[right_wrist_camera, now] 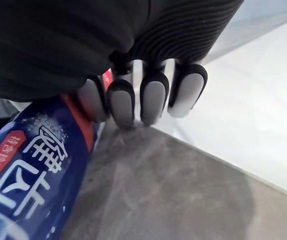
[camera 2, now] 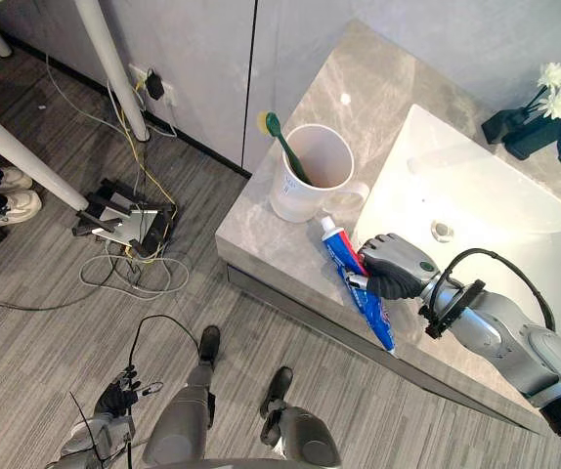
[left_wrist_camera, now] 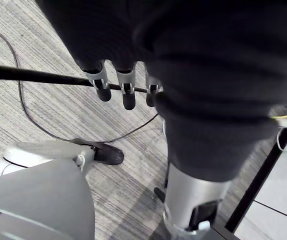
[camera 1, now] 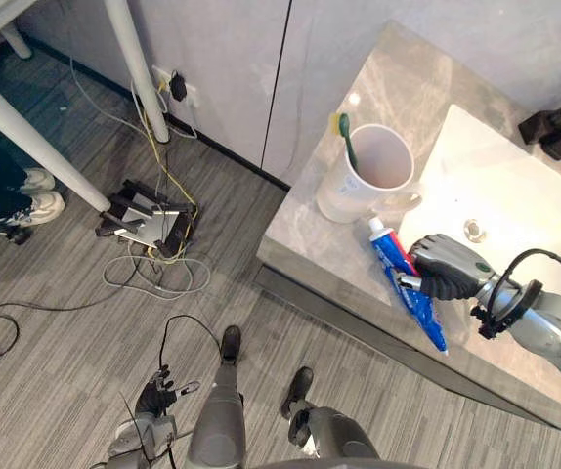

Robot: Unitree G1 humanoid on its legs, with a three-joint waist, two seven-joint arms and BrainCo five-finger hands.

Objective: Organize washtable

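Blue toothpaste tube point(camera 1: 427, 318), red-and-white cap end toward the white cup point(camera 1: 359, 186), is held just off the washtable by its front edge. My right hand point(camera 1: 449, 266) sits over its middle with fingers point(right_wrist_camera: 121, 102) curled round it, so I'd call this the lift step. Next I'd stand it in the cup beside the green toothbrush point(camera 1: 347, 142). My left hand point(camera 1: 153, 399) hangs low, relaxed and empty.
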